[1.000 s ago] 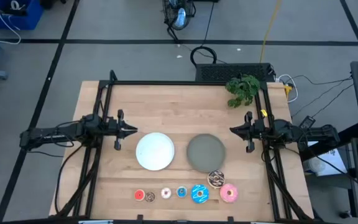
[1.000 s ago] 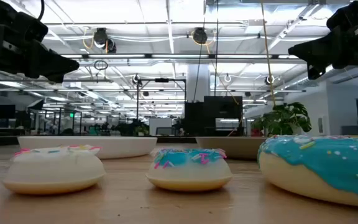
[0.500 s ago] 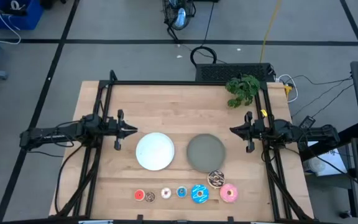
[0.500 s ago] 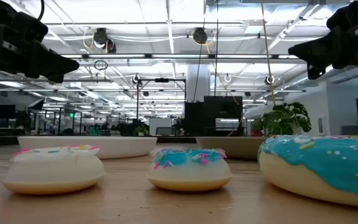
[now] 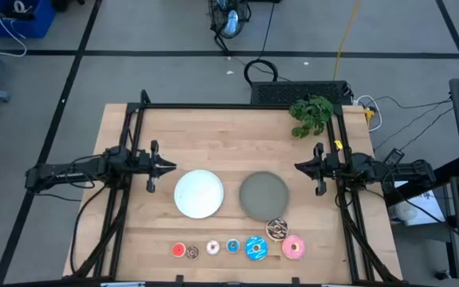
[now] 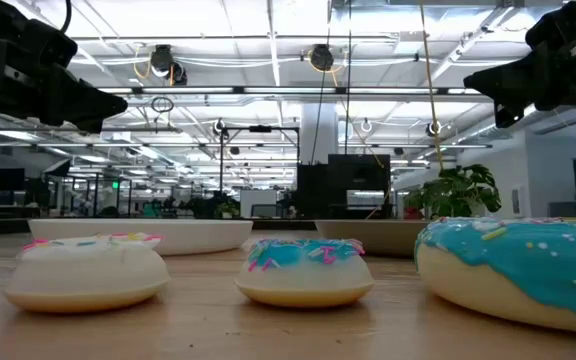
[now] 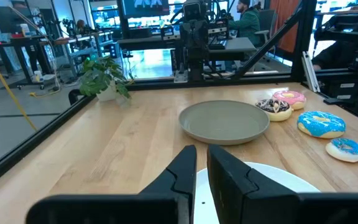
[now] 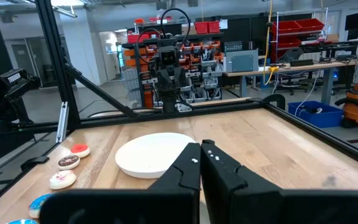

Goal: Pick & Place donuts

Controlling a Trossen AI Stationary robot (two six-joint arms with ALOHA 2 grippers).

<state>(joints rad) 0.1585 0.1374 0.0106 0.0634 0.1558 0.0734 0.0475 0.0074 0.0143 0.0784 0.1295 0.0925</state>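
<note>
Several toy donuts lie in a row near the table's near edge: red, brown, cream, small blue, blue sprinkled, chocolate sprinkled and pink. Each rests flat on the wood. My left gripper hovers level at the table's left, just left of the white plate. It is shut but for a thin slit and holds nothing. My right gripper hovers level at the right, beside the grey plate. It is shut and holds nothing.
The two plates sit side by side mid-table, behind the donut row. A potted plant stands at the far right corner. Black frame rails run along the table's far edge and both sides. Bare wood lies beyond the plates.
</note>
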